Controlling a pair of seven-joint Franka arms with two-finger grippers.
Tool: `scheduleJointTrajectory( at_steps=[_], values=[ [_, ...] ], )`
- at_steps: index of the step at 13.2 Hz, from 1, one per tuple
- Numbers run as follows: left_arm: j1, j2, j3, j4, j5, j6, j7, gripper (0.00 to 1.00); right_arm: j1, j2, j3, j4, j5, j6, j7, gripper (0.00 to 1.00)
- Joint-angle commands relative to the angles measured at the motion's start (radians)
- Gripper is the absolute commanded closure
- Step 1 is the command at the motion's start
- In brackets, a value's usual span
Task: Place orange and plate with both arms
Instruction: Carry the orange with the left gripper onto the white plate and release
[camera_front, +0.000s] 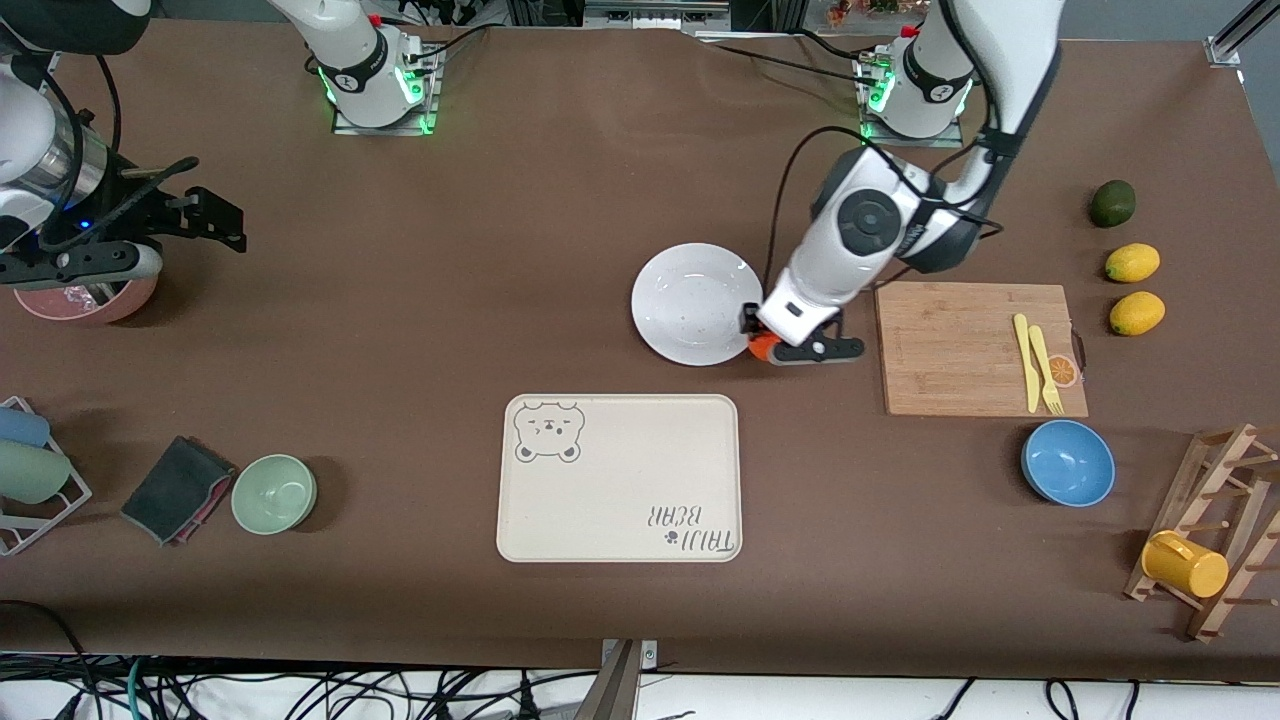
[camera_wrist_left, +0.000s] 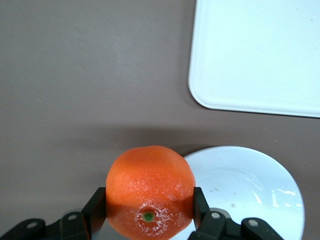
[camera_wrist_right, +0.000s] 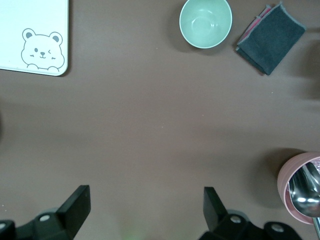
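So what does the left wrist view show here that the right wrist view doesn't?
Only the left wrist view shows the left gripper shut on the orange, with the plate right beside it. Only the right wrist view shows the right gripper open over bare tablecloth, plus the green bowl, the folded cloth and the pink bowl. Both take in a corner of the bear tray and the brown tablecloth.

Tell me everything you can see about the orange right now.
The orange is small, round and bright orange-red, with dimpled glossy skin and a tiny green stem dot facing the left wrist camera. It looks whole and unmarked. The left hand is shut on it, one black finger pressed against each side. It is held right at the rim of the white plate, on the plate's side toward the cutting board. It is up off the table.
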Motion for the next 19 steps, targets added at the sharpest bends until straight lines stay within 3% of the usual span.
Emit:
scheduleJointTrajectory(
  at_steps=[1, 7, 9, 11, 13, 17, 18, 19],
  values=[
    [-0.065, 0.084, 0.006, 0.071, -0.016, -0.003, -0.082, 0.96, -0.006, 0.004, 0.0, 0.017, 0.014, -0.015, 0.001, 0.0],
    [-0.139, 0.158, -0.05, 0.076, -0.004, -0.002, -0.275, 0.92, -0.009, 0.009, -0.001, 0.015, 0.016, -0.024, 0.002, 0.0],
    [-0.143, 0.164, -0.05, 0.076, -0.004, -0.002, -0.28, 0.68, -0.008, 0.026, 0.0, 0.017, 0.023, -0.024, -0.005, 0.0],
    [-0.142, 0.163, -0.047, 0.076, -0.004, -0.002, -0.278, 0.0, -0.001, 0.049, 0.008, 0.017, 0.069, -0.023, -0.002, 0.0],
    [-0.127, 0.14, -0.04, 0.078, -0.004, -0.008, -0.27, 0.0, 0.026, 0.082, 0.013, 0.017, 0.086, -0.026, -0.01, 0.0],
    [0.023, -0.001, -0.043, 0.068, -0.003, -0.049, -0.257, 0.0, 0.077, 0.121, 0.019, 0.014, 0.132, -0.073, -0.002, 0.0],
    [0.062, -0.041, -0.043, 0.068, -0.003, -0.07, -0.219, 0.0, 0.104, 0.173, 0.019, 0.014, 0.143, -0.073, -0.002, 0.0],
    [0.106, -0.078, -0.043, 0.067, -0.004, -0.089, -0.145, 0.0, 0.112, 0.207, 0.019, 0.014, 0.214, -0.059, -0.002, 0.0]
  ],
)
